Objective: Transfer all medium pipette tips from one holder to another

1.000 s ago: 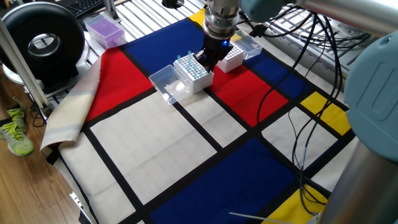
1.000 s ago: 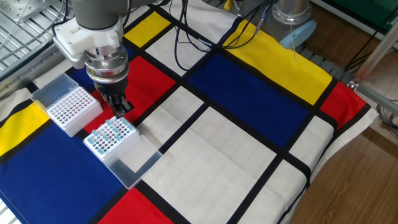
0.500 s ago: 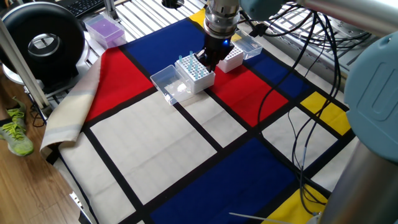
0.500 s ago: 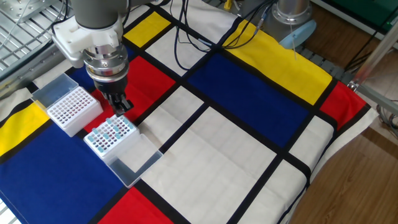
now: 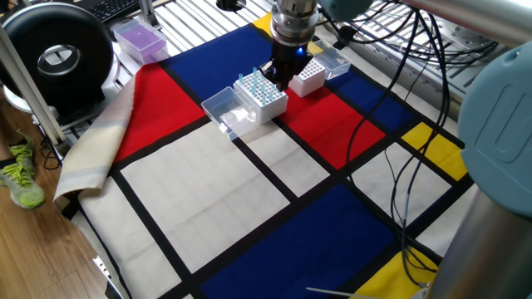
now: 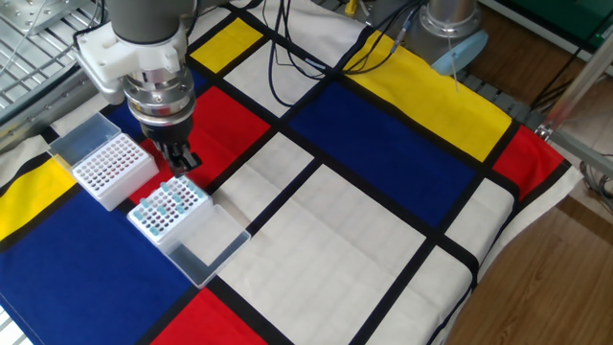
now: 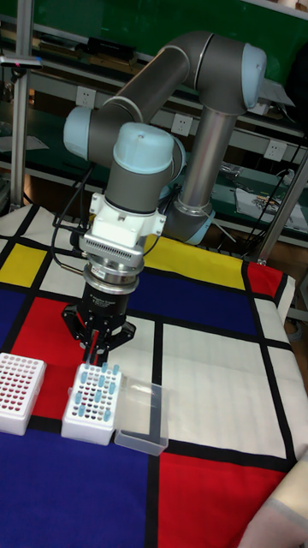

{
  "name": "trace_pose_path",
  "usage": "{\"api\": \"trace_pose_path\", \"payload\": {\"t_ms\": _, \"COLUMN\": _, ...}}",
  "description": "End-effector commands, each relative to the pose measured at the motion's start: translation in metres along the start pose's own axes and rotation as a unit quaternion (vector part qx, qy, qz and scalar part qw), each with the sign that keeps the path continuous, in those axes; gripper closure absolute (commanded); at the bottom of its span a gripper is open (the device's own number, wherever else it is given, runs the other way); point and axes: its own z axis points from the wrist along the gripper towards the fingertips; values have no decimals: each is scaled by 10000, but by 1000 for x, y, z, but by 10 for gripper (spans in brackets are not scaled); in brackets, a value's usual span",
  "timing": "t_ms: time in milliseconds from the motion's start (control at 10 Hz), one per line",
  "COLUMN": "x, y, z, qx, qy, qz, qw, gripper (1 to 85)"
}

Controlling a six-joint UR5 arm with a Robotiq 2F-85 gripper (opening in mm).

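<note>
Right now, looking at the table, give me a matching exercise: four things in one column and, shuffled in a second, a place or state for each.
Things:
1. pincer
2. tip rack
3. bare rack
4. clear lid

Places or states:
A. lies flat on the cloth, right against the tip rack
B. holds blue tips
C. up in the air, over the tip rack's edge
D. white, no blue tips in its holes

Pairs: 1-C, 2-B, 3-D, 4-A.
</note>
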Motion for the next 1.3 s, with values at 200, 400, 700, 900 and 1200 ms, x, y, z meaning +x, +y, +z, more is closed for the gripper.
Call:
{"api": "trace_pose_path", "payload": {"t_ms": 200, "x": -15, "y": 0, "z": -22, "qx": 96, "qy": -21, "qz": 150, "qw": 9998, "gripper": 840}}
{"api": "trace_pose_path", "payload": {"t_ms": 400, "x": -24, "y": 1, "z": -31, "qx": 116, "qy": -105, "qz": 174, "qw": 9997, "gripper": 840}}
{"api": "trace_pose_path", "payload": {"t_ms": 700, "x": -32, "y": 0, "z": -45, "qx": 62, "qy": -139, "qz": 118, "qw": 9998, "gripper": 840}}
{"api": "trace_pose_path", "payload": {"t_ms": 900, "x": -36, "y": -1, "z": -57, "qx": 69, "qy": -109, "qz": 103, "qw": 9999, "gripper": 840}}
{"api": "trace_pose_path", "payload": {"t_ms": 1200, "x": -39, "y": -2, "z": -68, "qx": 8, "qy": -71, "qz": 36, "qw": 10000, "gripper": 840}}
